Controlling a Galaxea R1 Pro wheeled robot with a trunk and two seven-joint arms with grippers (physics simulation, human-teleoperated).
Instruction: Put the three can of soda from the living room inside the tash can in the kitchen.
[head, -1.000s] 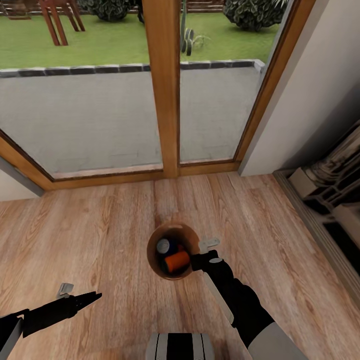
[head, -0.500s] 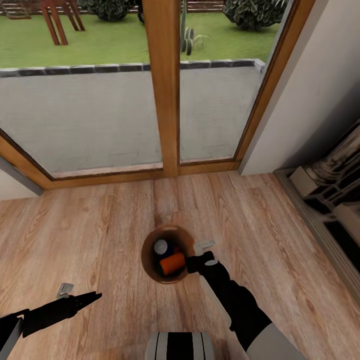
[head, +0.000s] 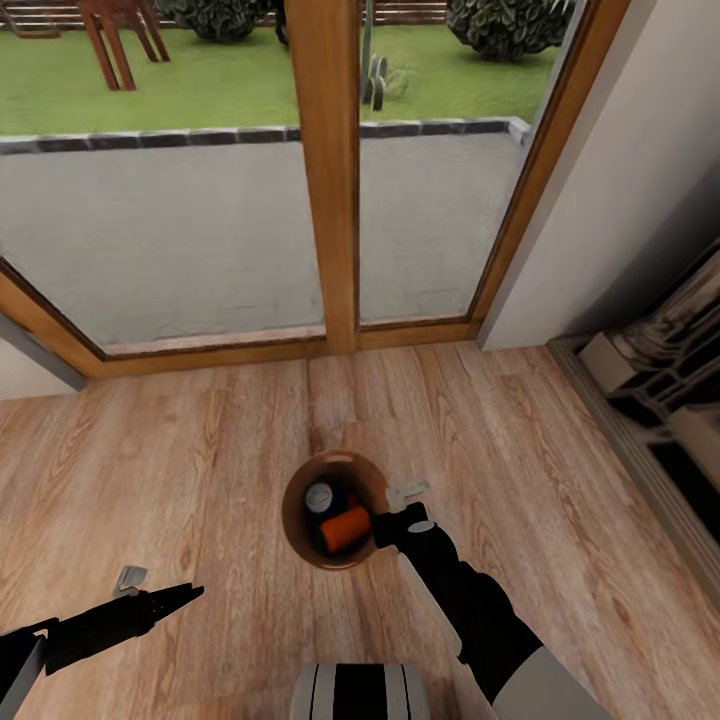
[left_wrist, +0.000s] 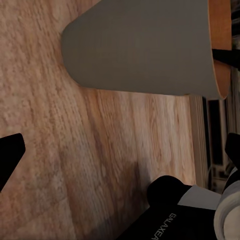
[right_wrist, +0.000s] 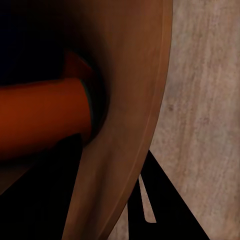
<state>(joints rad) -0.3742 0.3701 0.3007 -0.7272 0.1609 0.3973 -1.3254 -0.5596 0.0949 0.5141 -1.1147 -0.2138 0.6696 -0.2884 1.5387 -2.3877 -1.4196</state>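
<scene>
Brown inside, the bin (head: 300, 530) holds soda cans (head: 345, 527). Right gripper (head: 392, 520) pinches its rim. Left gripper (head: 150, 592): grip unclear.

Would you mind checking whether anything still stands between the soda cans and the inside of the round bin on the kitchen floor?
Nothing visible does. A dark blue silver-topped can and an orange can already lie inside the brown-lined round bin on the pale wood floor. A third can cannot be made out. The right hand sits at the bin's rim.
</scene>
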